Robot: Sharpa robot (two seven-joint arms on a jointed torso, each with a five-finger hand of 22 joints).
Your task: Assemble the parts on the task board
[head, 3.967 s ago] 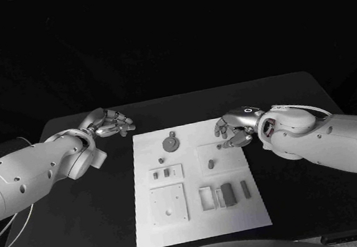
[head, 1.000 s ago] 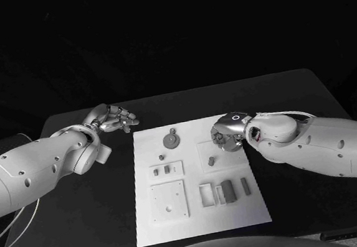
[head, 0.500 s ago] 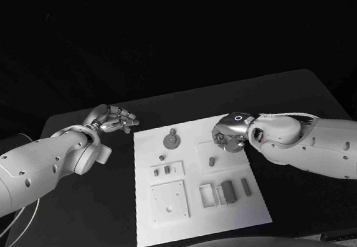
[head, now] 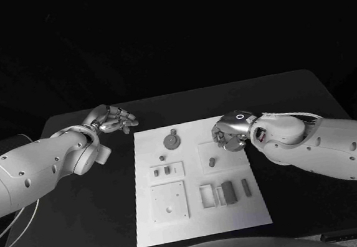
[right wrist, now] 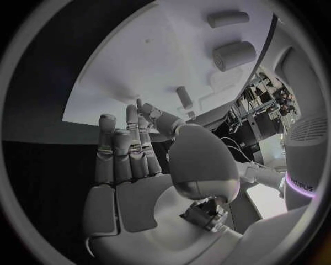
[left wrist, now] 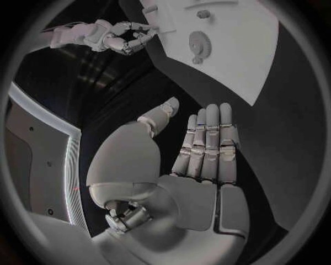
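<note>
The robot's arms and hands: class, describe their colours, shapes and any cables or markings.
Both arms have smooth, rounded white shells dotted with small dark holes. The left hand and right hand are silver, metallic and segmented. Thin pale cables loop below the left arm.

The worktop looks matt black and smooth. The task board is matt white, plastic-looking, with dull grey parts. Both arms have smooth, slightly glossy white shells; the left hand and right hand look like shiny silver metal.
</note>
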